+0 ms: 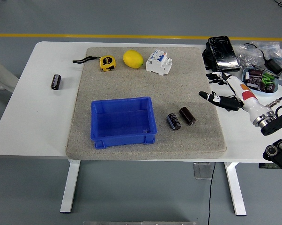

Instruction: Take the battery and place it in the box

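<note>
Currently: one cell (55, 81) lies alone on bare table (33, 122), far left. Box (123, 122) sits empty mid-mat (197, 136). Just right of it, two batteries (181, 117) lie side by side, nearly touching. Right hand (224, 90) hovers over the mat's right edge, fingers spread, holding nothing. Advice: take the outer, right-hand battery first, pinching across its barrel so its neighbour isn't nudged; lift clear over the box wall.

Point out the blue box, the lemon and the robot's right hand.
blue box (123, 139): head view, on its front wall.
lemon (133, 59): head view, middle of the fruit.
right hand (227, 93): head view, on the palm, fingers spread, holding nothing.
</note>
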`<action>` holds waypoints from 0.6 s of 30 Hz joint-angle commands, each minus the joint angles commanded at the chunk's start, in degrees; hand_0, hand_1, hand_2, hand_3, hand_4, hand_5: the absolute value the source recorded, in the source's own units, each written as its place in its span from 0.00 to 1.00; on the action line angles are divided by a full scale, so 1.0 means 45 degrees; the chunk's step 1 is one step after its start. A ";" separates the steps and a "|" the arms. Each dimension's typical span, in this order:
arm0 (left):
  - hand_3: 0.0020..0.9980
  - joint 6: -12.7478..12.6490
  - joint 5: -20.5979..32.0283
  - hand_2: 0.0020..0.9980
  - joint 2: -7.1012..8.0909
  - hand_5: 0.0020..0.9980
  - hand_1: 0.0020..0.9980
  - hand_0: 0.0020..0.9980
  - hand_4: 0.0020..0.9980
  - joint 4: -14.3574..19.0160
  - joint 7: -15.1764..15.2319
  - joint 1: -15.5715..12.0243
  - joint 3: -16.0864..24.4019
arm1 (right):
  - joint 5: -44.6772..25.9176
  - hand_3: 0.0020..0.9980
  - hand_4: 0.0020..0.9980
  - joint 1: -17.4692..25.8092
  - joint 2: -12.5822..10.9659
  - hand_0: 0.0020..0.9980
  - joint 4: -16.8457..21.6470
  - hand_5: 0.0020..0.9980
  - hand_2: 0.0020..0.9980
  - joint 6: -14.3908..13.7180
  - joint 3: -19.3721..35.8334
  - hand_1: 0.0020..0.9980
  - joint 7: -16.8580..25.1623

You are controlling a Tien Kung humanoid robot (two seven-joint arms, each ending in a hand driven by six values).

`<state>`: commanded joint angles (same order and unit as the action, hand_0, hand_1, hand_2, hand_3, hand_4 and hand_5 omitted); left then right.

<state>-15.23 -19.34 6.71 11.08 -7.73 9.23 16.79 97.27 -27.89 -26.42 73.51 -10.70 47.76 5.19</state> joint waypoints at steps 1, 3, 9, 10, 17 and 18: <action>0.62 -0.0001 -0.0005 0.77 0.0002 0.49 0.71 0.72 0.63 -0.0001 -0.0003 0.0003 0.0006 | 0.0331 0.84 1.00 -0.0178 -0.0077 0.78 0.0005 0.53 0.79 0.0108 -0.0195 0.76 -0.0039; 0.62 -0.0005 -0.0010 0.77 0.0005 0.49 0.71 0.72 0.63 -0.0003 -0.0008 0.0008 0.0012 | 0.0993 0.84 1.00 -0.0548 -0.0208 0.78 -0.0004 0.53 0.79 0.0307 -0.0620 0.76 -0.0092; 0.62 -0.0021 -0.0040 0.77 0.0044 0.49 0.71 0.72 0.63 -0.0005 -0.0030 0.0019 0.0059 | 0.4131 0.88 1.00 -0.2172 -0.0659 0.80 -0.0116 0.41 0.84 0.1004 -0.2739 0.81 0.0039; 0.62 -0.0024 -0.0062 0.77 0.0049 0.49 0.71 0.72 0.63 -0.0007 -0.0039 0.0021 0.0081 | 0.4683 0.88 1.00 -0.2408 -0.0688 0.80 -0.0166 0.41 0.84 0.1031 -0.3095 0.81 0.0114; 0.62 -0.0020 -0.0116 0.77 0.0087 0.50 0.71 0.72 0.63 0.0013 -0.0087 0.0014 0.0110 | 0.5905 0.89 1.00 -0.3860 -0.0503 0.81 -0.0786 0.34 0.85 0.0737 -0.5006 0.82 0.0603; 0.62 -0.0018 -0.0131 0.77 0.0090 0.49 0.71 0.72 0.63 0.0015 -0.0095 0.0013 0.0117 | 0.5930 0.89 1.00 -0.4010 -0.0455 0.80 -0.0878 0.32 0.85 0.0744 -0.5185 0.81 0.0632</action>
<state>-15.31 -19.93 7.11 11.15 -8.16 9.29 17.32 123.95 -45.93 -28.47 69.56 -7.35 24.42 8.03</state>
